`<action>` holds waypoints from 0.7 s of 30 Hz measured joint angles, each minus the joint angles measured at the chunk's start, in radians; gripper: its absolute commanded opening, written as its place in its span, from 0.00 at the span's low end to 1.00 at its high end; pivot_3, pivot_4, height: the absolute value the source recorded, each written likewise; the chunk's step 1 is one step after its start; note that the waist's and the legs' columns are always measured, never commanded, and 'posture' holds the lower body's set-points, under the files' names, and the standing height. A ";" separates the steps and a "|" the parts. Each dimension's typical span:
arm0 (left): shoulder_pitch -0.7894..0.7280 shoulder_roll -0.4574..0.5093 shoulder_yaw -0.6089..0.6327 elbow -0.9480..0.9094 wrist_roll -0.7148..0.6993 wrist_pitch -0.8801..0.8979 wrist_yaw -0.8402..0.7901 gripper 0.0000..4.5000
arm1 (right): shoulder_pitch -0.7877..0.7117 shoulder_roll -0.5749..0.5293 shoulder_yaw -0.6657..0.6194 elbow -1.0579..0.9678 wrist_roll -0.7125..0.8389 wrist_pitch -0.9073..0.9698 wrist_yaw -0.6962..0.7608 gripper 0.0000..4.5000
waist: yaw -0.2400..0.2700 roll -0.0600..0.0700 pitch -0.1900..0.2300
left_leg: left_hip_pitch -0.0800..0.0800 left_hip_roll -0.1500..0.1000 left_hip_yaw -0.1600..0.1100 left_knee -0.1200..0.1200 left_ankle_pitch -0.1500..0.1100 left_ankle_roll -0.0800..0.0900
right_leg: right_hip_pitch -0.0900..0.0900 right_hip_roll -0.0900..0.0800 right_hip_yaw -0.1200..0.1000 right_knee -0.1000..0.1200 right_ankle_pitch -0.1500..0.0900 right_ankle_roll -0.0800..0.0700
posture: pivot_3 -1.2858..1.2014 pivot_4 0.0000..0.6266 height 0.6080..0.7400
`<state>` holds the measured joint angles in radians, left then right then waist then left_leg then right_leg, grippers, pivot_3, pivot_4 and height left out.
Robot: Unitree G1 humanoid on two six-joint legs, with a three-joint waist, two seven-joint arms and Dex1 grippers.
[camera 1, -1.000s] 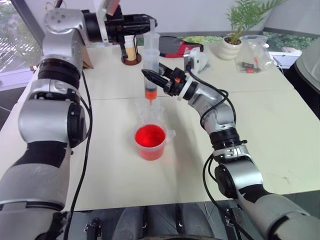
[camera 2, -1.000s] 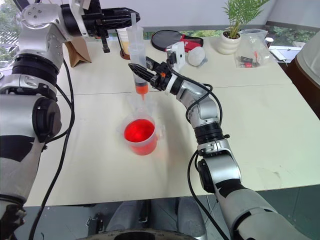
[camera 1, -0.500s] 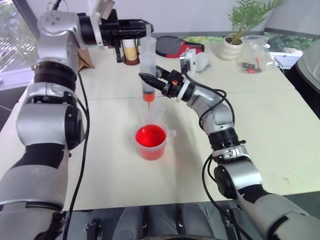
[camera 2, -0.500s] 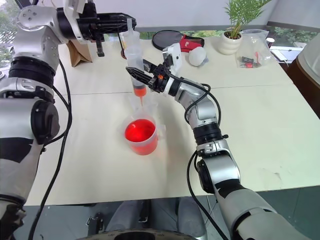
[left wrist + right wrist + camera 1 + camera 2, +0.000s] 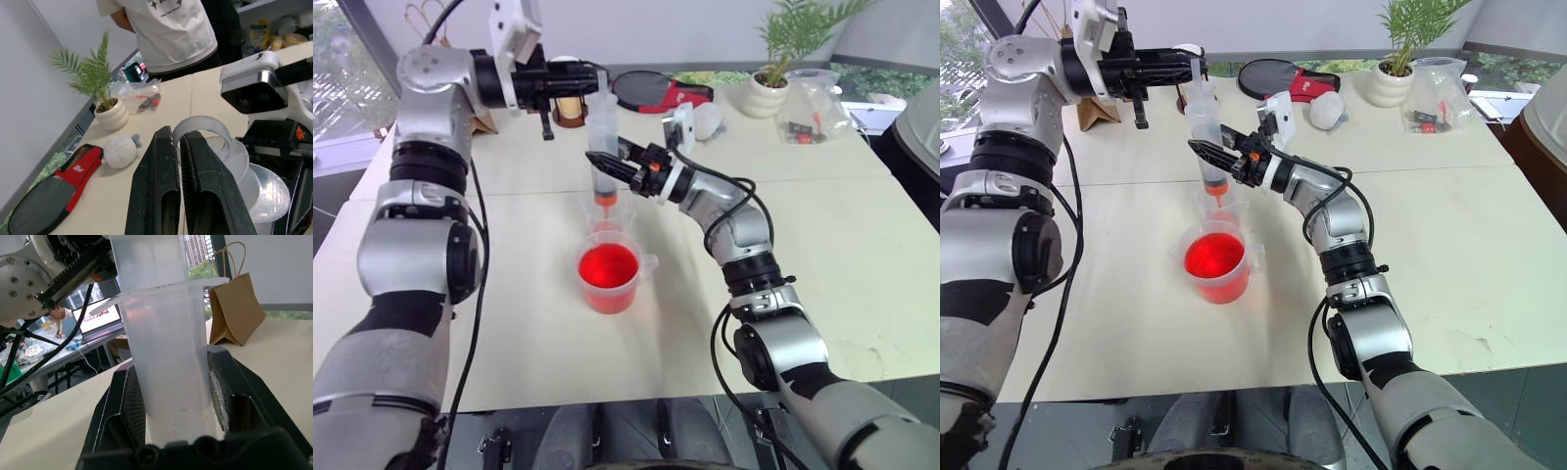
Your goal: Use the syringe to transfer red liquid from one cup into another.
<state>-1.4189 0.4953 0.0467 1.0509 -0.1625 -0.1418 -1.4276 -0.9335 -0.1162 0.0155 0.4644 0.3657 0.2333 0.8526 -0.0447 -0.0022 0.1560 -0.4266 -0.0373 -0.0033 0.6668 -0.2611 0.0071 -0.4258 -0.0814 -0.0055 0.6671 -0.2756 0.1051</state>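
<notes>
The desk (image 5: 862,255) is pale, with a seam running across it. On it stand a potted palm (image 5: 771,83), a brown paper bag (image 5: 237,308) and a red-and-black flat pouch (image 5: 651,90) at the far side; a person in a white printed T-shirt (image 5: 161,29) stands behind. The shirt's lettering is cut off and cannot be read; the red pouch carries a small white mark too small to make out.

The wide beaker (image 5: 608,277) sits near the middle of the desk, holding bright red liquid (image 5: 607,264). Just behind it, touching or nearly so, stands the small clear cup (image 5: 607,212), hard to see against the desk.

The syringe (image 5: 603,137) hangs upright above the small cup, its orange nozzle just over the rim or within the mouth. A little red shows low in the barrel.

The right hand (image 5: 604,160) is clamped on the lower barrel from the side. The left hand (image 5: 595,70) is pinched closed on the plunger top, reaching in level from the left.

Judgement: the syringe is light, stiff, smooth plastic, likely slippery when wet; the barrel grip below the flange is the sound hold, with the plunger flange for pressing. The small cup is light and could tip at a nudge.
</notes>
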 measured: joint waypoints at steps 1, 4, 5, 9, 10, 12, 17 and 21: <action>0.005 0.000 0.000 -0.006 0.000 0.001 0.000 0.01 | 0.000 0.000 0.000 0.000 0.000 0.000 0.000 0.33 | 0.000 0.000 0.000 | 0.000 0.000 0.000 0.000 0.000 0.000 | 0.000 0.000 0.000 0.000 0.000 0.000 | 0.52 0.24 1.00; 0.021 -0.002 0.000 -0.021 0.000 0.004 0.001 0.01 | 0.000 0.000 0.000 0.000 0.000 0.000 0.000 0.33 | 0.000 0.000 0.000 | 0.000 0.000 0.000 0.000 0.000 0.000 | 0.000 0.000 0.000 0.000 0.000 0.000 | 0.52 0.24 1.00; 0.025 -0.003 0.000 -0.025 0.000 0.005 0.001 0.01 | 0.000 0.000 0.001 0.000 0.000 0.000 0.000 0.33 | 0.000 0.000 0.000 | 0.000 0.000 0.000 0.000 0.000 0.000 | 0.000 0.000 0.000 0.000 0.000 0.000 | 0.52 0.24 1.00; 0.046 -0.005 0.000 -0.046 -0.001 0.006 0.003 0.01 | -0.001 0.000 0.001 0.000 0.000 0.000 0.000 0.33 | 0.000 0.000 0.000 | 0.000 0.000 0.000 0.000 0.000 0.000 | 0.000 0.000 0.000 0.000 0.000 0.000 | 0.52 0.24 1.00; 0.049 -0.005 0.000 -0.050 -0.001 0.006 0.003 0.01 | -0.002 0.000 0.001 0.000 0.000 0.000 0.000 0.33 | 0.000 0.000 0.000 | 0.000 0.000 0.000 0.000 0.000 0.000 | 0.000 0.000 0.000 0.000 0.000 0.000 | 0.52 0.24 1.00; 0.057 -0.006 0.000 -0.055 -0.001 0.006 0.003 0.01 | -0.003 0.000 0.001 0.000 0.000 0.000 0.000 0.33 | 0.000 0.000 0.000 | 0.000 0.000 0.000 0.000 0.000 0.000 | 0.000 0.000 0.000 0.000 0.000 0.000 | 0.52 0.24 1.00; 0.064 -0.006 0.000 -0.067 -0.001 0.005 0.008 0.01 | -0.003 -0.001 0.002 0.000 -0.001 0.000 0.000 0.33 | 0.000 0.000 0.000 | 0.000 0.000 0.000 0.000 0.000 0.000 | 0.000 0.000 0.000 0.000 0.000 0.000 | 0.52 0.24 1.00; 0.063 -0.012 0.002 -0.062 -0.003 0.015 0.018 0.22 | -0.005 -0.005 0.002 0.000 -0.002 0.000 -0.005 0.33 | 0.000 0.000 0.000 | 0.000 0.000 0.000 0.000 0.000 0.000 | 0.000 0.000 0.000 0.000 0.000 0.000 | 0.52 0.24 1.00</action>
<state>-1.3563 0.4836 0.0489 0.9893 -0.1650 -0.1268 -1.4093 -0.9388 -0.1217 0.0171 0.4644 0.3638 0.2330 0.8479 -0.0444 -0.0022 0.1560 -0.4266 -0.0373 -0.0034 0.6669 -0.2611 0.0070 -0.4258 -0.0814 -0.0055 0.6672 -0.2756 0.1051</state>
